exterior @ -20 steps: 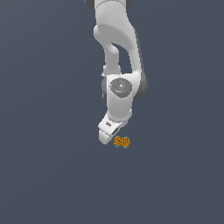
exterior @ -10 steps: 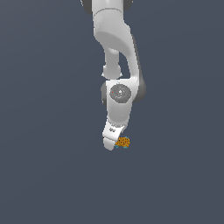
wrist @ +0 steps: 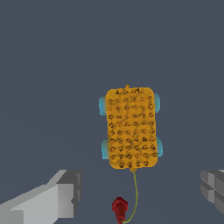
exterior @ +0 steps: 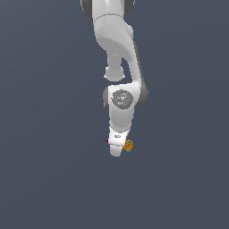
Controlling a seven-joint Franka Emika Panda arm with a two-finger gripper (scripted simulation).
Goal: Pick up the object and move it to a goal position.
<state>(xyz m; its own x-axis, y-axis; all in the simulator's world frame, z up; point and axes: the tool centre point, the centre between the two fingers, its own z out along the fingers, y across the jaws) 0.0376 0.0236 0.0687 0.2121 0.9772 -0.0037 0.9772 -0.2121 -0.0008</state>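
The object [wrist: 131, 127] is a small orange speckled block with teal wheel-like bits on its sides, lying flat on the dark grey floor. In the exterior view the object [exterior: 129, 145] peeks out just on the exterior view's right of my white gripper [exterior: 117, 150]. In the wrist view my gripper [wrist: 140, 192] is open. Its grey fingers [wrist: 59, 197] stand wide apart, and the block lies ahead of the gap, not between them. Nothing is held.
A tiny dark-red marker [wrist: 119, 208] lies between the fingers, joined to the block by a thin yellowish line. It shows as a red speck [exterior: 107, 141] on the gripper's other side. The floor is plain dark grey.
The arm has come lower and slightly to the exterior view's right, so the gripper now covers part of the block. The block itself has stayed where it was.
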